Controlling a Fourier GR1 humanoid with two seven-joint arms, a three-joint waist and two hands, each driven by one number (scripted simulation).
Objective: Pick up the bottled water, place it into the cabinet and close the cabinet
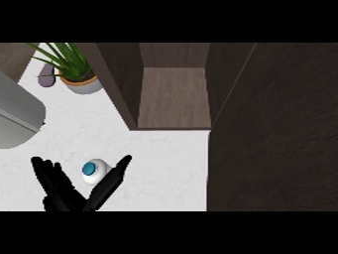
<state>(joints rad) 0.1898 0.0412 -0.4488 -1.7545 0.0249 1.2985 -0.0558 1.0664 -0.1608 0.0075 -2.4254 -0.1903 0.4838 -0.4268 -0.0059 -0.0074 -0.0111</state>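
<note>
One bottled water (93,171) (blue cap up) between spread fingers of one hand (62,191), probably left; one cabinet (173,94) open.

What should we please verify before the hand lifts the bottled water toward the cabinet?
1. Left hand brackets the white blue-capped water bottle, fingers straight: ok.
2. Fingers curled round the bottle: not ok.
3. Bottle upright on the white counter: ok.
4. Dark wooden cabinet open, shelf bare: ok.
5. Cabinet door swung clear of the opening: ok.
6. Right hand's position: cannot tell, out of view.
</note>
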